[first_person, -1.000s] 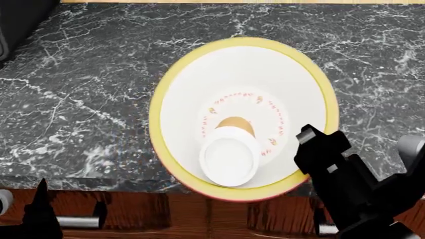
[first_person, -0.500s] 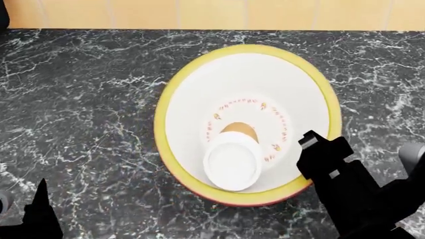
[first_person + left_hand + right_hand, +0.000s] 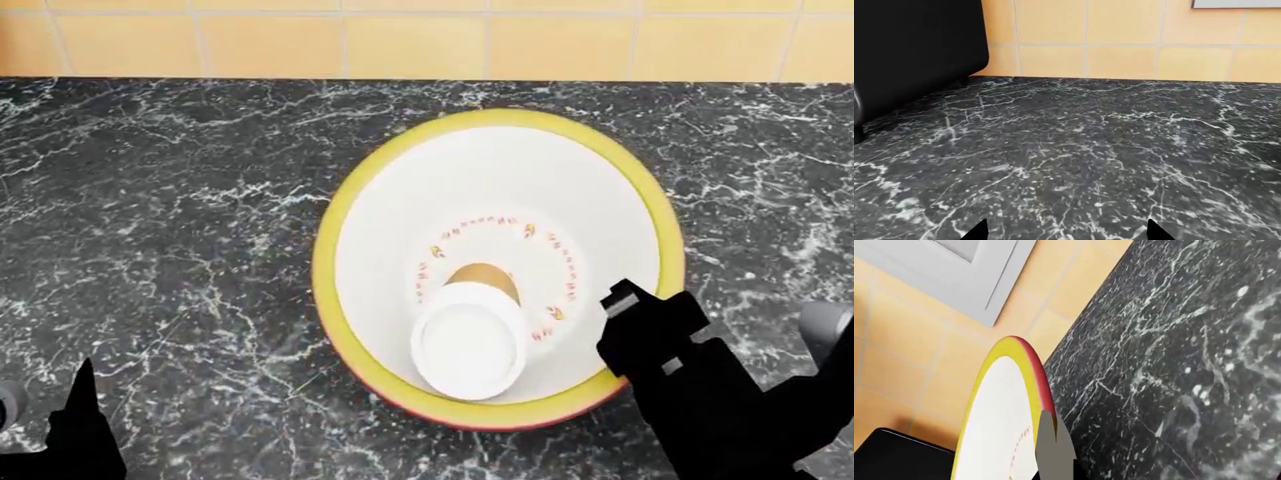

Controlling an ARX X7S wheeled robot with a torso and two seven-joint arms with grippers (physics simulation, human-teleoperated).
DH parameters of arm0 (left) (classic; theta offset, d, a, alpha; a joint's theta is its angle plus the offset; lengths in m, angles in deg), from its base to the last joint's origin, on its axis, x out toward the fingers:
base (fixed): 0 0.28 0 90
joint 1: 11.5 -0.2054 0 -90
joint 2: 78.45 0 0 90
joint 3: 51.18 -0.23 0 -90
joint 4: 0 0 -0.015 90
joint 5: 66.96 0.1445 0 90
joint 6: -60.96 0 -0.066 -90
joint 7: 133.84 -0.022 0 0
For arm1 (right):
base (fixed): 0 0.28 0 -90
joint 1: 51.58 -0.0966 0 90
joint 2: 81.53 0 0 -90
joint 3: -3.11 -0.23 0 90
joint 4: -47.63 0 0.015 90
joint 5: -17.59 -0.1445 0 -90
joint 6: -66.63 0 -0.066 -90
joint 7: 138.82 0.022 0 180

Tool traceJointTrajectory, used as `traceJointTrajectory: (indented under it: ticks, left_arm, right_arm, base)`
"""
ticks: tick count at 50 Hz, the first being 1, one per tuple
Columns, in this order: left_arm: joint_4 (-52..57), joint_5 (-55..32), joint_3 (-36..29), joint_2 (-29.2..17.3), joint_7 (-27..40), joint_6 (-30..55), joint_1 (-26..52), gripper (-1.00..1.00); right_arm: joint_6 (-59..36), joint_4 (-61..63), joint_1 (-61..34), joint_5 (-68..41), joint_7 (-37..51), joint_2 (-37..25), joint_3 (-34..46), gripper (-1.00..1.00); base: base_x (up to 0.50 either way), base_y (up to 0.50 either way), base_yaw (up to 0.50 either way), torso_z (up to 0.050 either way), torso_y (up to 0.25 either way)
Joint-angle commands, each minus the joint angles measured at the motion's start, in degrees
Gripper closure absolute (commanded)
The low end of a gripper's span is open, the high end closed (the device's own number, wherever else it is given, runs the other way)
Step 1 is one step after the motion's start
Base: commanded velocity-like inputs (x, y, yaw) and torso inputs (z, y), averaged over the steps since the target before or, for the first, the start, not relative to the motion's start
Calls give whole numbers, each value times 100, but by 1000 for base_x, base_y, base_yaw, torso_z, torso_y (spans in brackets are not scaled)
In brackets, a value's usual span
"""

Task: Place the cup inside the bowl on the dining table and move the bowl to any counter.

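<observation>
bowl [image 3: 400,215] over dark bench [image 3: 160,200], cup [image 3: 467,345] inside | right gripper [image 3: 627,335] clamped on bowl's near-right rim, likely just above surface | left gripper [image 3: 80,420] well off to the left, jaws' state unclear | next: lower, release

Bare counter [image 3: 174,200] flanks the bowl [image 3: 400,200]; black appliance [image 3: 914,50], perhaps, blocks left.

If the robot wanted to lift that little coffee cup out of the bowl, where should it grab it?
Probably from straight above, the pincer closing across the cup just under its round white lid. It lies tipped over inside the bowl, whose sloping walls likely block a sideways approach.
</observation>
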Motion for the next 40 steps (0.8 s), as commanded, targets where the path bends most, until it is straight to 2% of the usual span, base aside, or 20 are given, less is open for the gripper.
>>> traceJointTrajectory:
  ticks: [1, 13, 14, 40]
  left_arm:
    - [-27, -3, 34, 43, -17, -50, 14, -100]
    - [18, -59, 96, -9, -21, -66, -39, -100]
    - [17, -63, 98, -12, -24, -67, -40, -100]
    - [-21, -41, 26, 0, 1, -100, -15, -100]
  right_arm:
    - [-22, -126, 128, -34, 155, 19, 39, 100]
    - [32, -107, 130, 35, 211, -31, 43, 100]
    - [33, -95, 139, 34, 215, -32, 44, -100]
    - [-44, 336, 137, 45, 703, -321, 59, -100]
  base:
    - [0, 0, 0, 0, 0]
    - [0, 0, 0, 0, 0]
    - [0, 0, 0, 0, 0]
    - [0, 0, 0, 0, 0]
